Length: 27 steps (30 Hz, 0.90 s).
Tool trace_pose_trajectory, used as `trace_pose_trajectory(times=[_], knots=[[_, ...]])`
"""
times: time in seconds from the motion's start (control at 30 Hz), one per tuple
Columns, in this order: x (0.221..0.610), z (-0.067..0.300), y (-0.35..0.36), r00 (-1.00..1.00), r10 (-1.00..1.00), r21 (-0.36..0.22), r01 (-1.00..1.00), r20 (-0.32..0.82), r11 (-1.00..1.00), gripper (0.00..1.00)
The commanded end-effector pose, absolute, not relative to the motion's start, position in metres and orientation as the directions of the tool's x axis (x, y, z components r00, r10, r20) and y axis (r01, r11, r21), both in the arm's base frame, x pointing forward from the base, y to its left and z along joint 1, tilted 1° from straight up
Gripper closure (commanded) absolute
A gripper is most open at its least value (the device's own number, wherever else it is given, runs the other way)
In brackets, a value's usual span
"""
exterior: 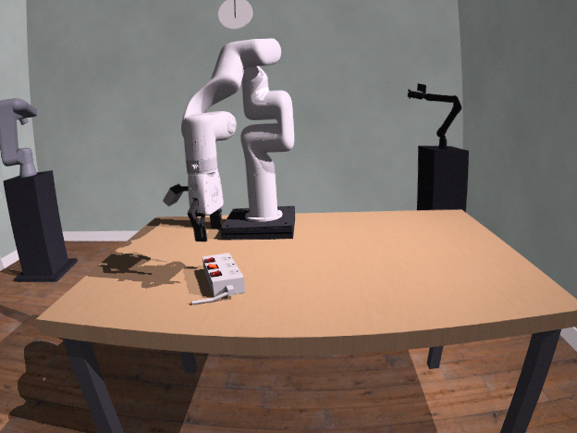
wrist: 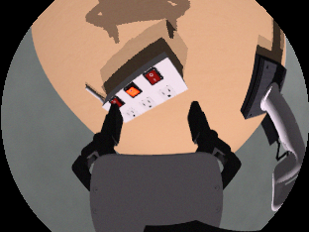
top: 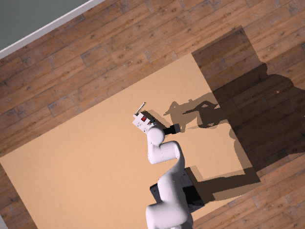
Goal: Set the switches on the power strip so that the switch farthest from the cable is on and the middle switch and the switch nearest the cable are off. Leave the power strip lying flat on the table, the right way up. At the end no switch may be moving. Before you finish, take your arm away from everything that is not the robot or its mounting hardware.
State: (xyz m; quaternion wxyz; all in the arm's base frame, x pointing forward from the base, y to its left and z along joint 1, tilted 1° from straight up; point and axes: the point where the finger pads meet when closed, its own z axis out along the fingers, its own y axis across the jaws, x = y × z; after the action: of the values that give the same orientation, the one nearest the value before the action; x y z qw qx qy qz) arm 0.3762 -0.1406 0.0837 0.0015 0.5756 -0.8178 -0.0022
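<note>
A white power strip (exterior: 222, 274) lies flat on the wooden table, right way up, with three red rocker switches (exterior: 212, 266) in a row and a short grey cable (exterior: 209, 299) at its near end. It also shows in the top view (top: 142, 121), partly hidden by the arm, and in the wrist view (wrist: 145, 90). The middle switch (wrist: 133, 91) glows brighter orange than the other two. My gripper (exterior: 203, 227) hangs open and empty above the table, behind the strip's far end. In the wrist view my fingers stand wide apart just short of the strip.
The arm's black base plate (exterior: 259, 222) sits at the table's back edge. Two black pedestals with camera arms stand off the table, one at the left (exterior: 34, 223) and one at the right (exterior: 441, 177).
</note>
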Motion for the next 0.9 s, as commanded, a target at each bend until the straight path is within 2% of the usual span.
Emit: trace_pose_trajectory(times=[0.0,0.37,0.4,0.5,0.53,0.87], knots=[[0.374,0.0815,-0.1409,-0.584,-0.812,-0.005,-0.812,-0.003,0.584,0.0],[0.371,0.0787,-0.1408,-0.895,-0.445,-0.009,-0.445,-0.01,0.895,0.0],[0.371,0.0787,-0.1408,-0.915,-0.404,-0.01,-0.404,-0.011,0.915,1.0],[0.371,0.0787,-0.1408,-0.932,-0.362,-0.01,-0.362,-0.012,0.932,1.0],[0.371,0.0787,-0.1408,-0.967,-0.253,-0.011,-0.253,-0.016,0.967,1.0],[0.371,0.0787,-0.1408,-0.967,-0.253,-0.011,-0.253,-0.016,0.967,1.0]])
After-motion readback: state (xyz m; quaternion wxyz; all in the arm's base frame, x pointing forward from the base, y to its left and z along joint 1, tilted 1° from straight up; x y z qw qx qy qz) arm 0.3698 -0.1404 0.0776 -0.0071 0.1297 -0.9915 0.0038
